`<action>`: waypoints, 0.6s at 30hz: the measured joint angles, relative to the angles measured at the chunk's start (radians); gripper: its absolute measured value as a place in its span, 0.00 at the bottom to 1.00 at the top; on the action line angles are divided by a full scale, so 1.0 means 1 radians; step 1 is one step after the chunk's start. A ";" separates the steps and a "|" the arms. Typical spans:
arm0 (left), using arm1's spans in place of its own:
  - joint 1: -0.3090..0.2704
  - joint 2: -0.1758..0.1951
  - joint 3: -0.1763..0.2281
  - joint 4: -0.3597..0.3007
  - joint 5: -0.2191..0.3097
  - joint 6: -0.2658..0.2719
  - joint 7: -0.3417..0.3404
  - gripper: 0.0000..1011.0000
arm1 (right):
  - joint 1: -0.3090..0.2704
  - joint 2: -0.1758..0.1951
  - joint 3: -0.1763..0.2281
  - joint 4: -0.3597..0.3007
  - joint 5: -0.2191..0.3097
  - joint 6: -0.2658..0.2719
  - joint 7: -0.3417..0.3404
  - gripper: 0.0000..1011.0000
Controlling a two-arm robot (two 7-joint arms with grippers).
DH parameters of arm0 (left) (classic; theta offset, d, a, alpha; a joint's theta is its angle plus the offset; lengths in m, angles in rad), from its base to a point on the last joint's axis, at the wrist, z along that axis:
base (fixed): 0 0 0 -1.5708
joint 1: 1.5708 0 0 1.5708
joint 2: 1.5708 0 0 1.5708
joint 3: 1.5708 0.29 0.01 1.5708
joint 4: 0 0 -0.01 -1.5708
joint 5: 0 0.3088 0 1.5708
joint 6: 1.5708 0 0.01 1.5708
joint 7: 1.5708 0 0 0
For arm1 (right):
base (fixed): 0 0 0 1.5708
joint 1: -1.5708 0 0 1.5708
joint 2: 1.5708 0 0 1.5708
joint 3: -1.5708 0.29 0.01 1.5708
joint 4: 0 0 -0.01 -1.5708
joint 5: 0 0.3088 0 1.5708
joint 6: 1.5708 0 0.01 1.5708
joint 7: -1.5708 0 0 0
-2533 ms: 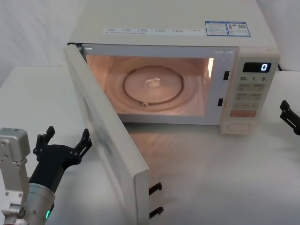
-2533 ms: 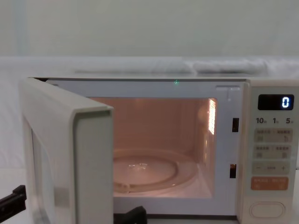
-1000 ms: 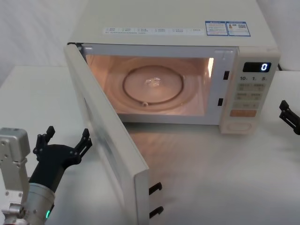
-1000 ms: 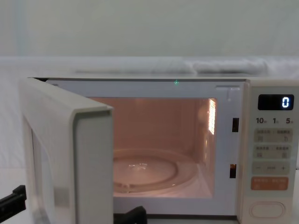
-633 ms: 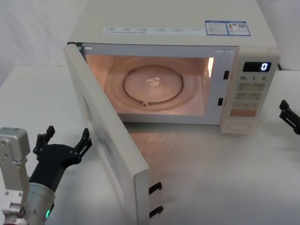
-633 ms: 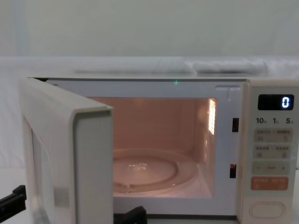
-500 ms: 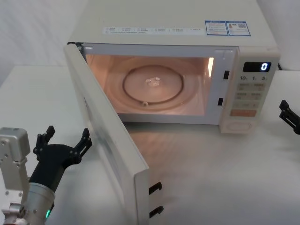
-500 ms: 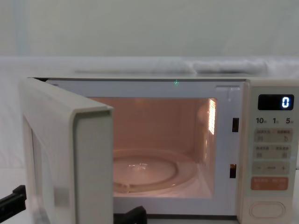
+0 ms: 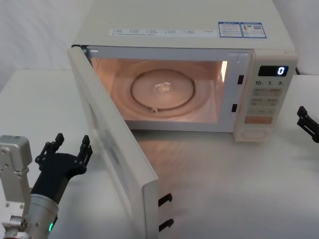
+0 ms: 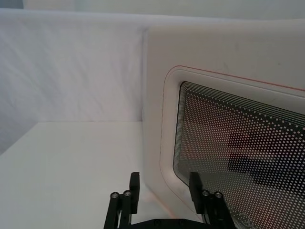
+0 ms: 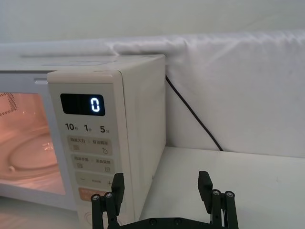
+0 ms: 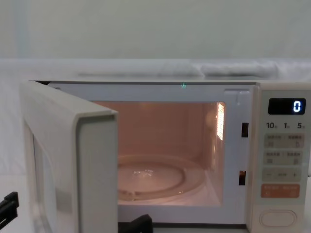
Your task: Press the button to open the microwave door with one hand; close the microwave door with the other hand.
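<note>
The microwave door (image 9: pixel 117 159) stands swung wide open toward the front left, and the lit cavity shows behind it. The left wrist view faces the door's (image 10: pixel 228 138) outer side with its dark dotted window. My left gripper (image 9: pixel 72 140) hovers open just left of the door's outer face, apart from it, and its fingers (image 10: pixel 135 183) hold nothing. The button (image 9: pixel 254 133) sits at the bottom of the control panel, under the orange one, and also appears in the chest view (image 12: pixel 278 218). My right gripper (image 9: pixel 300 115) is open to the right of the panel (image 11: pixel 161 187).
The glass turntable (image 9: pixel 162 89) lies inside the cavity. Two black latch hooks (image 9: pixel 165 211) stick out from the door's free edge. A black power cord (image 11: pixel 190 112) runs behind the microwave's right side. White table (image 9: pixel 224 189) spreads in front.
The left gripper's fingers have drawn closer together, and the gripper has shifted left in the chest view. The door and the right gripper have not moved.
</note>
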 joint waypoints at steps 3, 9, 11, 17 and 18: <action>0.000 0.000 0.000 0.000 0.000 0.000 0.000 0.58 | 0.000 0.000 0.000 0.000 0.000 0.000 0.000 0.99; 0.000 0.000 0.000 0.000 0.000 0.000 0.000 0.38 | 0.000 0.000 0.000 0.000 0.000 0.000 0.000 0.99; 0.000 0.000 0.000 0.000 0.000 0.000 0.000 0.33 | 0.000 0.000 0.000 0.000 0.000 0.000 0.000 0.99; 0.000 0.000 0.000 0.000 0.000 0.000 0.000 0.12 | 0.000 0.000 0.000 0.000 0.000 0.000 0.000 0.99; 0.000 0.000 0.000 0.000 0.000 0.000 0.000 0.10 | 0.000 0.000 0.000 0.000 0.000 0.000 0.000 0.99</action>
